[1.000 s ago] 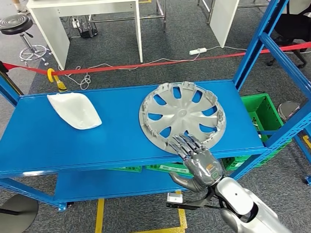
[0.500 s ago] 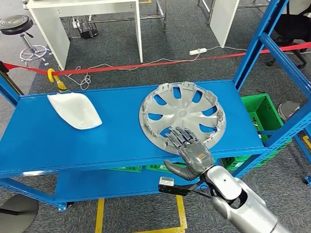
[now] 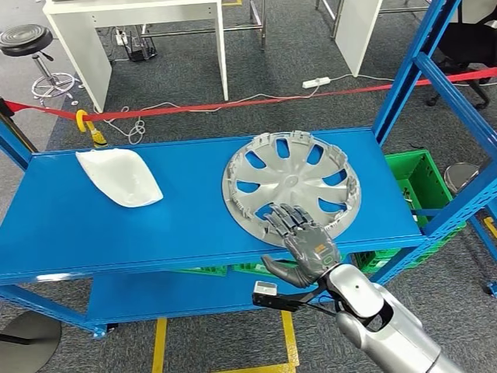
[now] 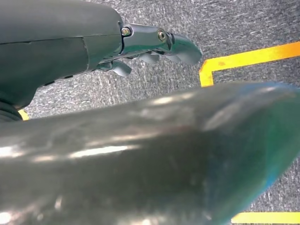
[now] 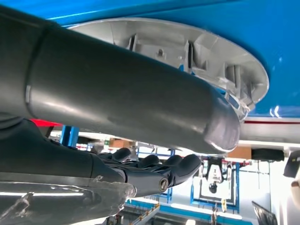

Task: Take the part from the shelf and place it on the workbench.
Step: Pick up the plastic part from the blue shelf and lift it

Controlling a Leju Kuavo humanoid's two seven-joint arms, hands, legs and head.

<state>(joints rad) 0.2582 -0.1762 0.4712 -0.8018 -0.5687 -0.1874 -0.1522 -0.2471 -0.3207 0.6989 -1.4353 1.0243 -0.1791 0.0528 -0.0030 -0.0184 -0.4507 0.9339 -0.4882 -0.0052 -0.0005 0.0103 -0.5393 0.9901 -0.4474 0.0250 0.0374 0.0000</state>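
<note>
Since half a second ago the right hand (image 3: 302, 247) has barely shifted; against the frame a second back it has shifted slightly left and farther over the near rim of the hubcap (image 3: 292, 186). Fingers (image 3: 287, 221) lie extended and slightly apart over the silver hubcap's near edge, while the thumb (image 3: 280, 268) sits below the shelf's front edge. Whether the rim is actually pinched cannot be told from the head view. The right wrist view shows the thumb (image 5: 134, 98) close under the hubcap (image 5: 212, 56) rim where it overhangs the blue shelf board, with the darker fingers (image 5: 155, 168) apart from the thumb.

The hubcap lies flat, inner face up, on the right half of the blue shelf (image 3: 175, 217), its near rim at the front edge. A white curved part (image 3: 120, 177) lies toward the left rear corner of the same shelf, well apart from the hubcap. A green crate (image 3: 419, 183) stands beyond the shelf's right end.

The left hand (image 4: 155, 44) appears in its wrist view over grey carpet and yellow floor tape (image 4: 247, 58), fingers loosely extended, holding nothing.
</note>
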